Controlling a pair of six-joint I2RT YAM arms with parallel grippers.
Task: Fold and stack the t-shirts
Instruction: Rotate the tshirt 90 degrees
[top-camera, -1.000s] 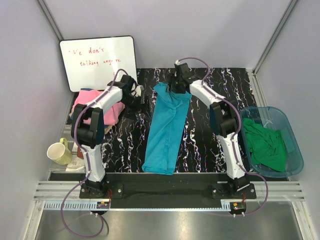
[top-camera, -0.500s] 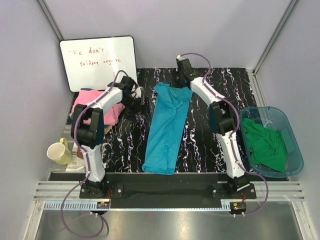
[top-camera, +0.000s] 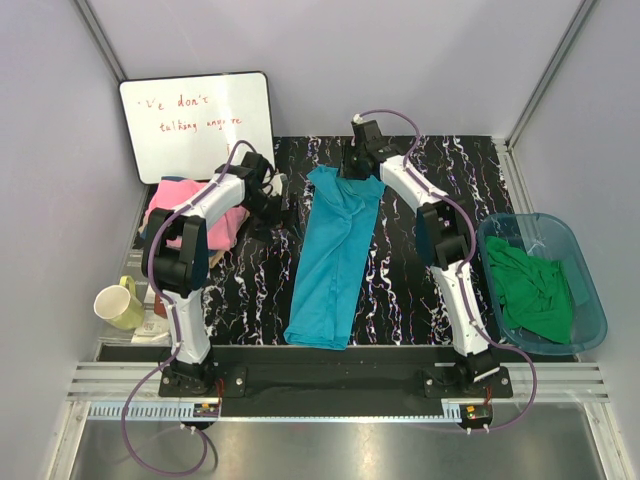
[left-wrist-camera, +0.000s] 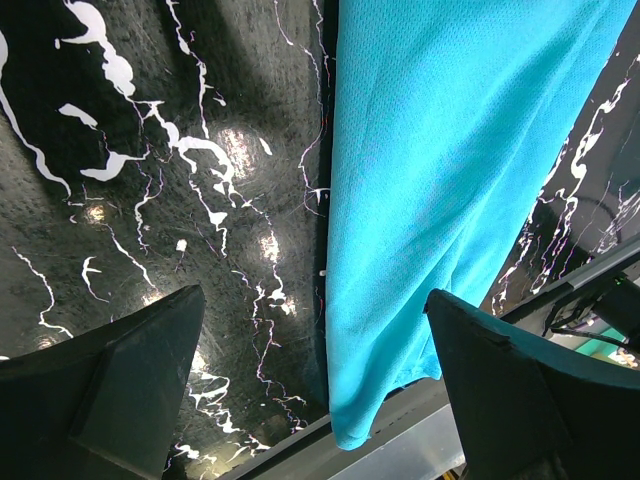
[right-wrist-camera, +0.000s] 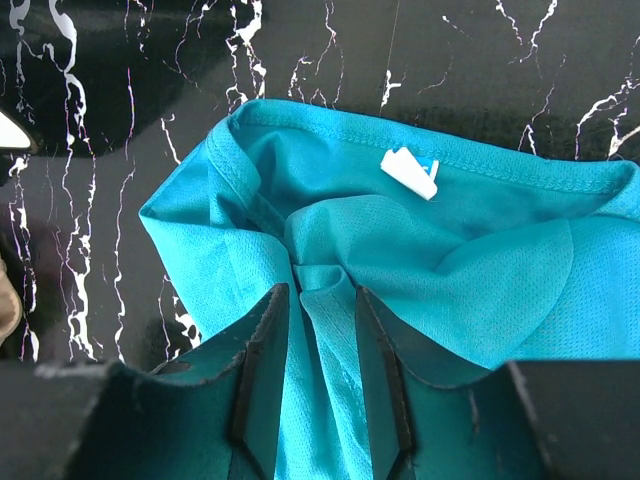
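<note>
A teal-blue t-shirt (top-camera: 335, 250) lies folded into a long strip down the middle of the black marbled table (top-camera: 400, 290), collar at the far end. My right gripper (top-camera: 353, 170) is at the collar, its jaws nearly together on a raised ridge of the teal cloth (right-wrist-camera: 480, 260), seen in the right wrist view (right-wrist-camera: 322, 300). A white tag (right-wrist-camera: 410, 172) shows inside the collar. My left gripper (top-camera: 280, 213) is open and empty over bare table, just left of the shirt's edge (left-wrist-camera: 450, 180). A pink t-shirt (top-camera: 170, 195) lies at the far left. Green t-shirts (top-camera: 530, 290) fill the tub.
A translucent blue tub (top-camera: 590, 300) stands off the table's right edge. A whiteboard (top-camera: 195, 120) leans at the back left. A yellow-green mug (top-camera: 120, 303) sits at the near left. White walls enclose the back and sides.
My right gripper has moved toward the far edge, and the shirt's collar end now lies flatter and more spread. The left arm has not moved.
</note>
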